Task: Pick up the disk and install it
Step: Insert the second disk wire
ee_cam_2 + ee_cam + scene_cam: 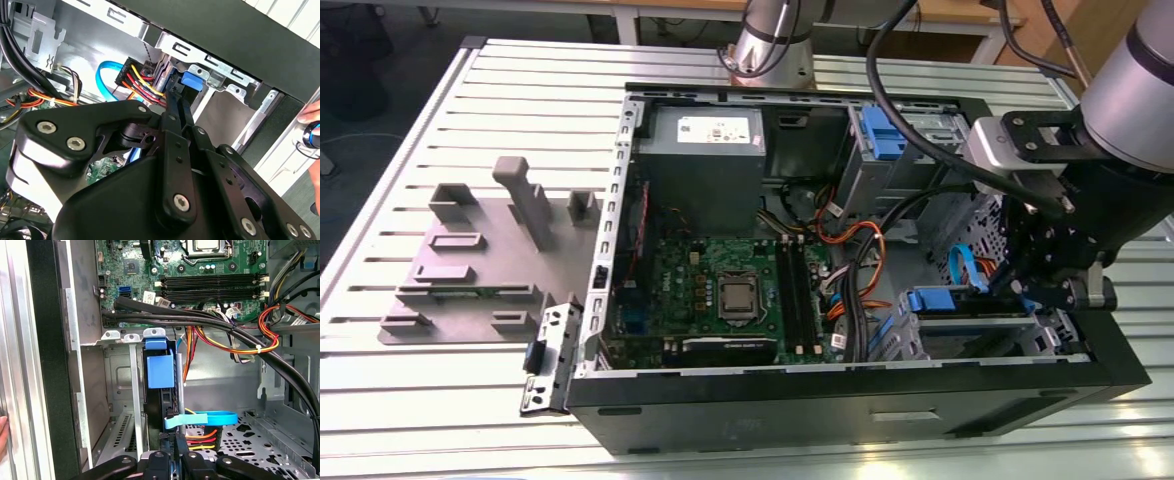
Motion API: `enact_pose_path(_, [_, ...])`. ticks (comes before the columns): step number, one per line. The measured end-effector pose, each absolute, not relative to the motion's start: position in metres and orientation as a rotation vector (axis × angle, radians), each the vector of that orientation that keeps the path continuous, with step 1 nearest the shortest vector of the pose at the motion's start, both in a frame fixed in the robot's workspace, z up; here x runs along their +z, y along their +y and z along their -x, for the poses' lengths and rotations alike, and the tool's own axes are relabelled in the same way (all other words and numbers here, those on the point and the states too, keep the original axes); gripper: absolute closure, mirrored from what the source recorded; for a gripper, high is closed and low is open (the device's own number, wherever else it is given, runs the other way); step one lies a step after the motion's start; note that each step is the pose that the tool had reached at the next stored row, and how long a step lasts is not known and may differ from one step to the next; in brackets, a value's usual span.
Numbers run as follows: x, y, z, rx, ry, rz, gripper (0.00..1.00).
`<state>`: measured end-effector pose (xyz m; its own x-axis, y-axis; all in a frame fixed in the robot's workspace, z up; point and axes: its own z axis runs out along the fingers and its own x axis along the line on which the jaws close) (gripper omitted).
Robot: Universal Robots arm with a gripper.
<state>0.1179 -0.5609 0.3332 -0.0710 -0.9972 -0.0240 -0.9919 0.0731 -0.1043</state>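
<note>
Inside the computer case [1121, 370], at its drive cage [125, 390] | gripper [172, 460] closed edgewise on the disk [160, 390] | disk upright, blue tab outward, in the cage slot

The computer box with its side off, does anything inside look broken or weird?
Nothing looks broken. The open black computer case lies on its side on the slatted metal table. The black gripper is down at the drive bay, where the silver disk with its blue plastic frame stands on edge.

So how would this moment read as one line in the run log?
stage: installing | gripper: shut on disk | disk: upright on edge in drive cage of computer case | seating: cannot tell
</note>
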Motion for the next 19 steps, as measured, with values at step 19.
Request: enact_pose_path(19, [0.3352,-0.5608,-0.1179,-0.092,2.231,2.082,0.84])
